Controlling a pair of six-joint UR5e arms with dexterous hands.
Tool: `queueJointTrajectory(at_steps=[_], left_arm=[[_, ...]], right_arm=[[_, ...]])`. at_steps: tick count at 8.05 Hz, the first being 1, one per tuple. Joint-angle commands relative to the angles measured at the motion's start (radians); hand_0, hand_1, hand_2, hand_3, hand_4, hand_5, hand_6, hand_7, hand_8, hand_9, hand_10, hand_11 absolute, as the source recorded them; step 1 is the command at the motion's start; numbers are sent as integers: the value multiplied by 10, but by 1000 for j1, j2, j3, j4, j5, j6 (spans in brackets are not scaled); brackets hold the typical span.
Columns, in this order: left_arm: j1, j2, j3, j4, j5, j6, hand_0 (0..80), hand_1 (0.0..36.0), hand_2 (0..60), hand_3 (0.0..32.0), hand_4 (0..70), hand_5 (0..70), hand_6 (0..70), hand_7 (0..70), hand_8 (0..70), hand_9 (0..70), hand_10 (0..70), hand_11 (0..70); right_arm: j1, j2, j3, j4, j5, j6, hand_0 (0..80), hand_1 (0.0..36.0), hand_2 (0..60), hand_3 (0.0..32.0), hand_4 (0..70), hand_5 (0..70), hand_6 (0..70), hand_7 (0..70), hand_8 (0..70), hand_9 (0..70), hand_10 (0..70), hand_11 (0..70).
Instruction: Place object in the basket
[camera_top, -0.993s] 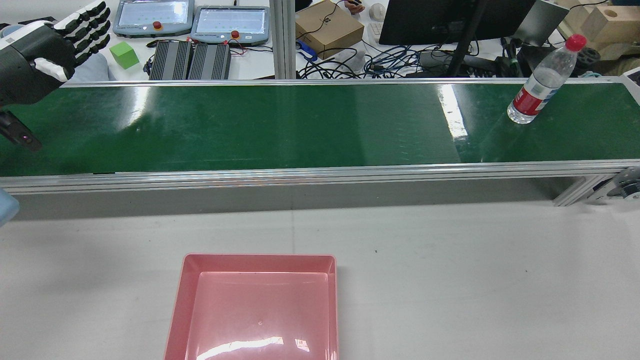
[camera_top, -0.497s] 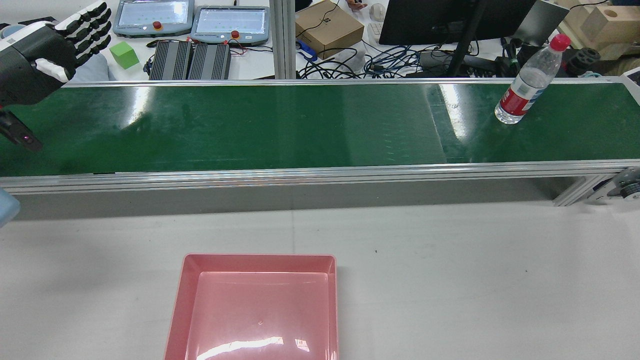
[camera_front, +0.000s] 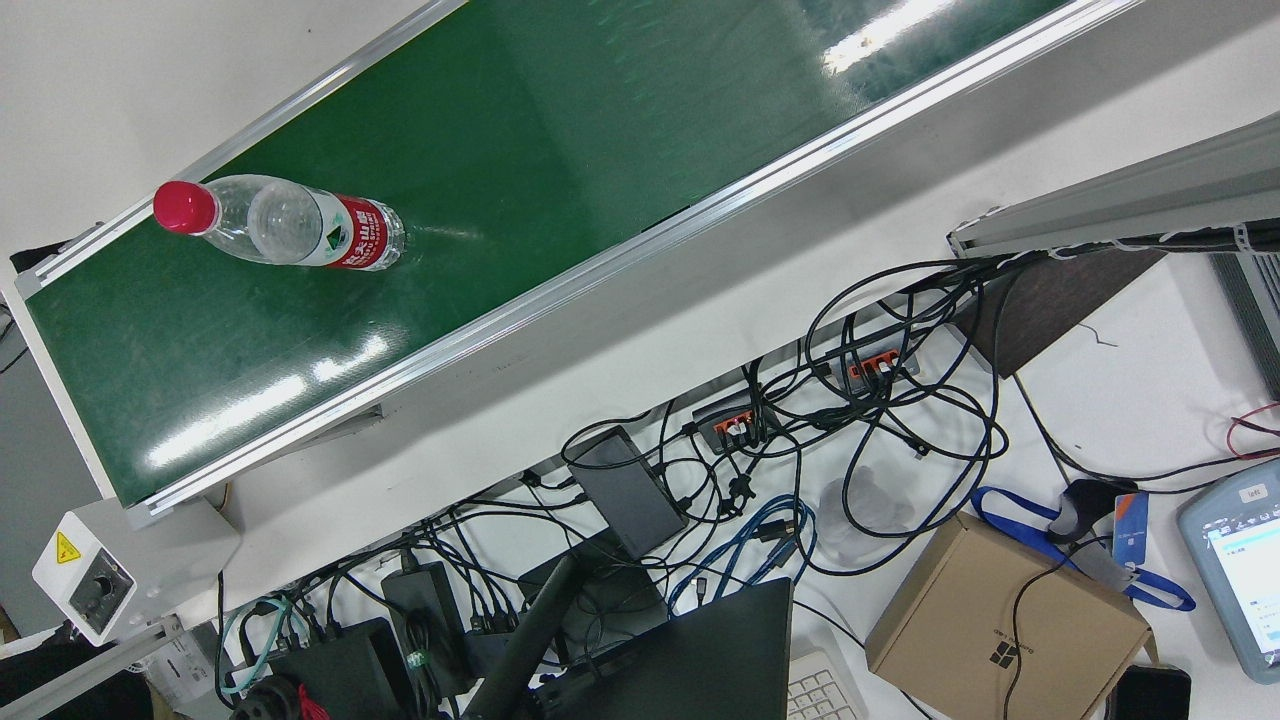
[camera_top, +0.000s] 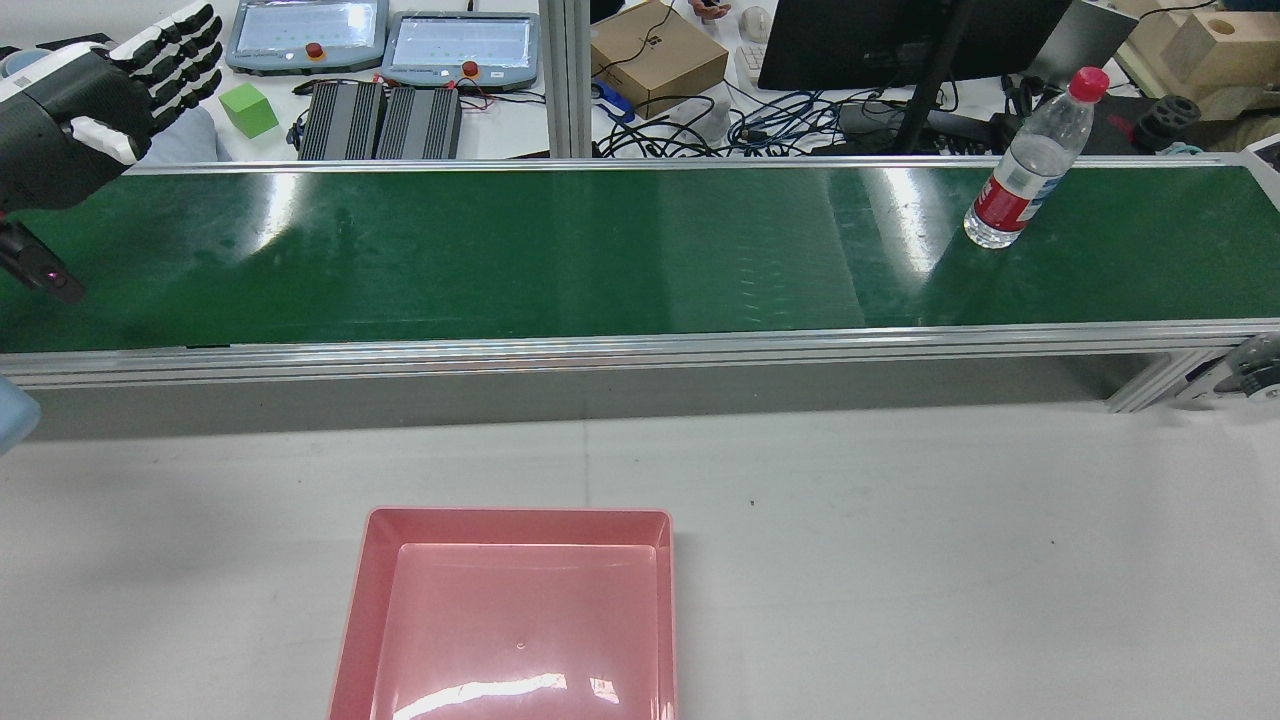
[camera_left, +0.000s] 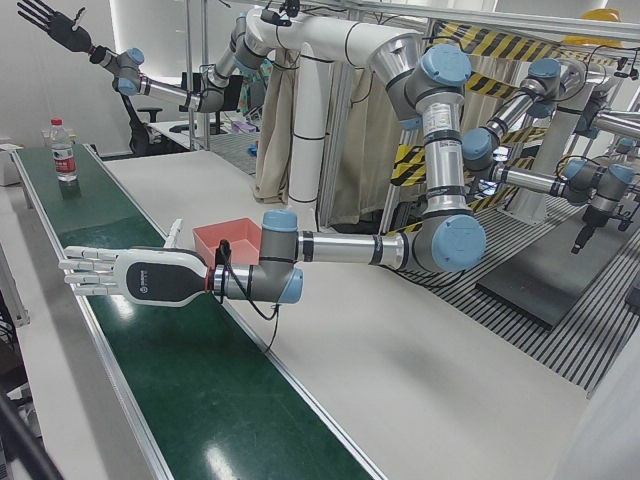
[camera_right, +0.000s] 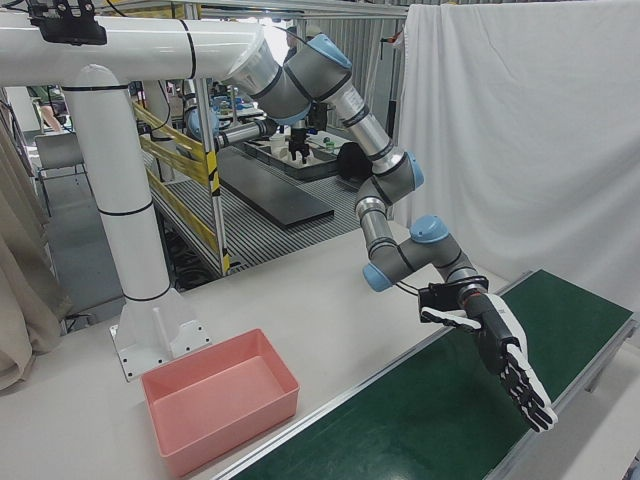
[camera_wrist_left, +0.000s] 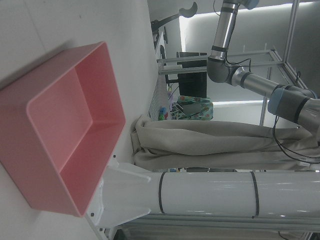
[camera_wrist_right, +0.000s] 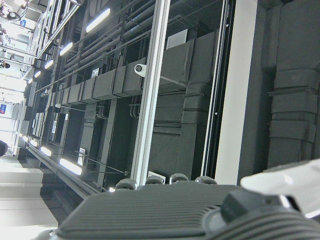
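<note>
A clear water bottle (camera_top: 1020, 170) with a red cap and red label stands upright on the green conveyor belt (camera_top: 560, 250), toward its right end; it also shows as the bottle (camera_front: 300, 225) from above and as the far bottle (camera_left: 63, 152). My left hand (camera_top: 90, 100) hovers open over the belt's left end, fingers spread flat and far from the bottle; it is the low hand (camera_left: 110, 275) and the hand (camera_right: 505, 360). The pink basket (camera_top: 515, 516) sits empty on the white table. My right hand (camera_left: 45, 20) is raised high, open.
Beyond the belt lie teach pendants (camera_top: 460, 45), a green cube (camera_top: 248, 109), a cardboard box (camera_top: 655, 55), cables and a monitor. The white table (camera_top: 900, 560) stretches between belt and basket. The belt's aluminium rails (camera_top: 640, 345) run along both its edges.
The bottle has travelled leftward along the belt, still upright. My left hand has stayed almost where it was, still open.
</note>
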Motion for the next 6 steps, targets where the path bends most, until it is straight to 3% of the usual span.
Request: queueJointTrajectory(at_steps=[1, 6], left_arm=[[0, -1, 0, 0, 1, 0, 487, 0, 0, 6, 13, 63, 0, 0, 8, 0, 12, 26], [-2, 1, -2, 0, 1, 0, 492, 0, 0, 6, 14, 65, 0, 0, 10, 3, 8, 21]], right_arm=[[0, 0, 2, 0, 1, 0, 0, 0, 0, 0, 0, 0, 0, 0, 0, 0, 0, 0], [0, 0, 2, 0, 1, 0, 0, 0, 0, 0, 0, 0, 0, 0, 0, 0, 0, 0]])
